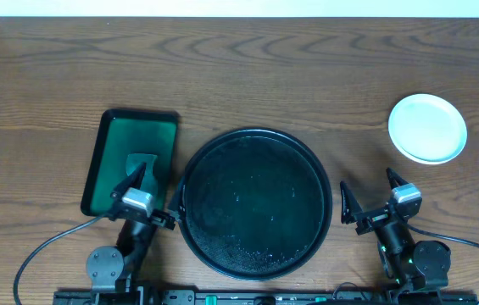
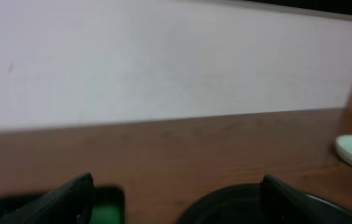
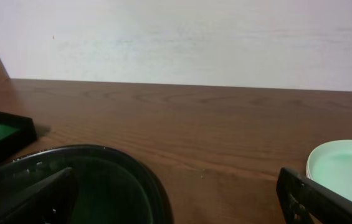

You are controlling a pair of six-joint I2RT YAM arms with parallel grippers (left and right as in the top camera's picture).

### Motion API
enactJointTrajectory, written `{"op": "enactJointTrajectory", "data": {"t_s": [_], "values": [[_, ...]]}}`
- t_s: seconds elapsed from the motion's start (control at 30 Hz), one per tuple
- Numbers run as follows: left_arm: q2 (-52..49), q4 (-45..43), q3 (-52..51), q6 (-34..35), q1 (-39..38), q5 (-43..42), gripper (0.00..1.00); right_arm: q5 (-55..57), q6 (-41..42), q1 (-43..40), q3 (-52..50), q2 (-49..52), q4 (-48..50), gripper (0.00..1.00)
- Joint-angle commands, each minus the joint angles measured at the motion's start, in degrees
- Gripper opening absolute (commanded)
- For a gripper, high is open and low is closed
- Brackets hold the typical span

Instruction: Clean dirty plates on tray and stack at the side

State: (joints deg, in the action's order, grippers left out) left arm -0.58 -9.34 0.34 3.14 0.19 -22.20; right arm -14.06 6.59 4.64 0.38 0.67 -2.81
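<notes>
Left claw (image 1: 159,183) and right claw (image 1: 367,185) wide open, empty, only the right parked; tray (image 1: 256,195) bare, plates (image 1: 427,127) stacked aside on tabletop (image 1: 307,68): cleaning apparently done.

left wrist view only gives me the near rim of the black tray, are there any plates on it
Observer: No. From overhead, the black tray carries no plates, only scattered pale specks.
Operator: so what's the pale thing at my right edge
Observer: A pale plate. It sits on the tabletop at the far right, well apart from the tray. I cannot tell whether other plates lie under it.
Operator: and the right arm
Observer: The right gripper is open and holds nothing. It sits just off the tray's right rim, nearer the robot than the plate.
</notes>
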Motion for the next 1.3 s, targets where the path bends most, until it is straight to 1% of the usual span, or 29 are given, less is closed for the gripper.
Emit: {"op": "enactJointTrajectory", "data": {"t_s": [0.0,0.13,0.43,0.77,1.27], "values": [[0.5,2.1,-0.1,11.3,-0.3,8.4,0.85,0.5,0.6,0.3,-0.1,-0.3,-0.3,0.99],[0.5,4.2,-0.1,12.0,-0.3,10.3,0.85,0.5,0.6,0.3,-0.1,-0.3,-0.3,0.99],[0.5,12.3,-0.1,12.0,-0.3,10.3,0.85,0.5,0.6,0.3,-0.1,-0.3,-0.3,0.99],[0.5,12.5,-0.1,9.5,-1.3,9.8,0.85,0.5,0.6,0.3,-0.1,-0.3,-0.3,0.99],[0.5,12.3,-0.1,9.4,-1.7,9.8,0.85,0.5,0.6,0.3,-0.1,-0.3,-0.3,0.99]]}}
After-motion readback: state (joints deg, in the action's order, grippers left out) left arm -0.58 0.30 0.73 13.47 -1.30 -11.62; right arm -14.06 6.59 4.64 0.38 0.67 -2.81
